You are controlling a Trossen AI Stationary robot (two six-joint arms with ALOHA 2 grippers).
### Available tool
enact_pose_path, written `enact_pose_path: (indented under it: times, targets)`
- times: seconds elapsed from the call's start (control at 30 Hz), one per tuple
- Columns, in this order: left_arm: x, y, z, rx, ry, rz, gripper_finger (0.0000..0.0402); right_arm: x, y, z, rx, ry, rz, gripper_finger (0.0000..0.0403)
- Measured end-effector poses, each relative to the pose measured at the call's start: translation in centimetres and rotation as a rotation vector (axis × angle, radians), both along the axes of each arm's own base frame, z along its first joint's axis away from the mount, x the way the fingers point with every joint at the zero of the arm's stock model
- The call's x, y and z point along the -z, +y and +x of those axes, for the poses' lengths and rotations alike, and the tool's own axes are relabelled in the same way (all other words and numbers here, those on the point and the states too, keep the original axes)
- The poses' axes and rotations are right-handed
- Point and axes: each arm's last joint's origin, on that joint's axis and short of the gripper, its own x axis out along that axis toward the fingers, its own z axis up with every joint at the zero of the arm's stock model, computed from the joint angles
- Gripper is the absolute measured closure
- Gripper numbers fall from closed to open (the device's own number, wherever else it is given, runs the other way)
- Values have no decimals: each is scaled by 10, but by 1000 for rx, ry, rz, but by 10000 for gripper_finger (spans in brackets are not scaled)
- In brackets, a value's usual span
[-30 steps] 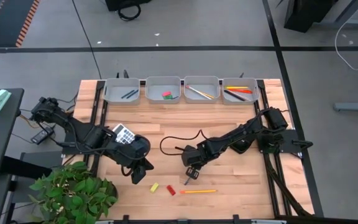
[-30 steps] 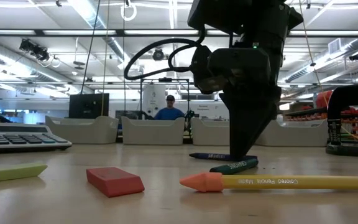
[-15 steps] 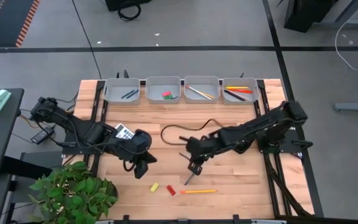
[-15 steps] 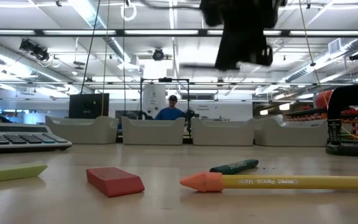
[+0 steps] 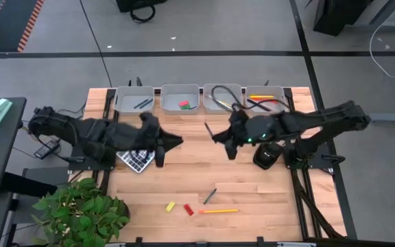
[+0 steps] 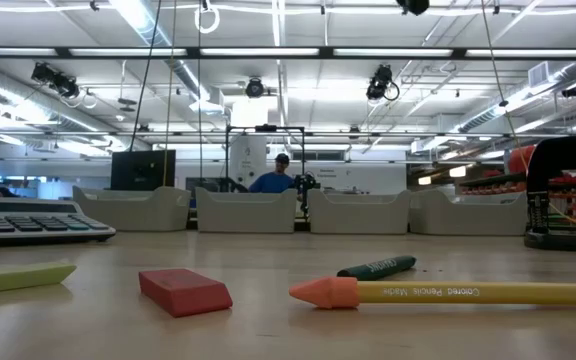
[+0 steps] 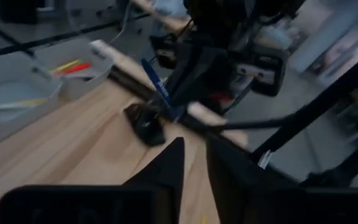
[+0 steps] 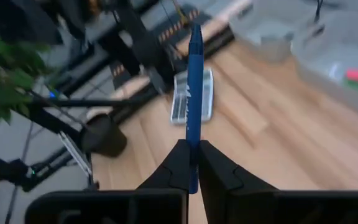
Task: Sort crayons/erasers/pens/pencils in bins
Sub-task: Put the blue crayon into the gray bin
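The right gripper [image 5: 214, 134], just right of centre in the high view, is clamped on a blue pen [image 8: 194, 99] that juts out from between its fingers. The left gripper [image 5: 172, 140], left of centre, carries nothing, its fingers a narrow slit apart. Just beside the left arm, a grey calculator [image 5: 135, 159] lies on the table [image 5: 252, 185].

Four bins line the table's top edge: the first bin [image 5: 134, 100] holds dark pens, the second bin [image 5: 180, 99] a red and a green eraser, the third bin [image 5: 223, 97] thin pencils, the fourth bin [image 5: 265, 99] red and orange sticks.

Four loose items lie in the lower middle: a yellow eraser [image 5: 171, 206], a red eraser [image 5: 188, 210], a dark green crayon [image 5: 210, 196] and a yellow pencil [image 5: 219, 210], the crayon close behind the pencil in the low view. A potted plant [image 5: 81, 209] fills the lower left.
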Motion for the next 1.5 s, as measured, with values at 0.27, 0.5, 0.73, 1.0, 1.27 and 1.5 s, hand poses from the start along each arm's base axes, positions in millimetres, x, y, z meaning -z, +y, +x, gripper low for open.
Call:
enact_pose_path:
  times: [0.27, 0.5, 0.73, 1.0, 1.27, 1.5]
  targets:
    - [-10, 31, 27, -35, -191, -60, 231, -36, -7, -10, -26, -264, -75, 379]
    - [-14, 46, 39, -96, -289, -98, 185, -37, -11, -4, -26, -287, -109, 379]
    - [-6, 50, 52, -113, -299, -107, 208, -34, -23, 7, -53, -305, -111, 379]
    - [-4, 49, 64, -122, -339, -59, 226, -32, -38, 10, -85, -300, -93, 379]
    - [-3, 56, 64, -168, -337, -46, 241, -31, -41, 11, -96, -296, -91, 379]
    - [-1, 58, 66, -178, -308, 29, 262, -31, -40, 11, -110, -297, -87, 379]
